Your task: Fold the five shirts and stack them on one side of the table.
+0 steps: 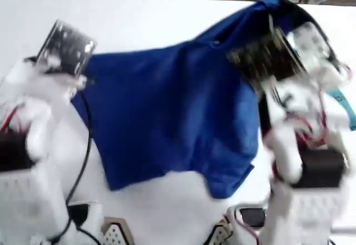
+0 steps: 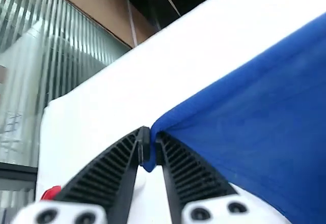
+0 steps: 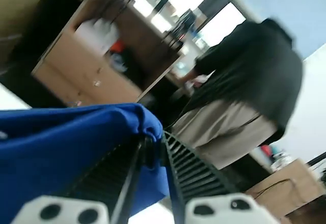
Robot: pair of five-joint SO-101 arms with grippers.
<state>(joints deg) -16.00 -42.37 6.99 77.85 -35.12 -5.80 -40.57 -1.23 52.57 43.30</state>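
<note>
The blue shirt (image 1: 172, 111) is spreading across the middle of the white table (image 1: 167, 16), held up at two opposite ends by the arms. The left gripper (image 2: 150, 145) is pinching one corner of the fabric at the table's left side, jaws closed narrow on the cloth. The right gripper (image 3: 153, 142) is clamping a bunched fold at the far right, raised higher. Whether the shirt's lower edge is touching the surface cannot be told.

No writing can be read here. A teal strip (image 1: 342, 106) bears pale marks, too blurred to make out.
</note>
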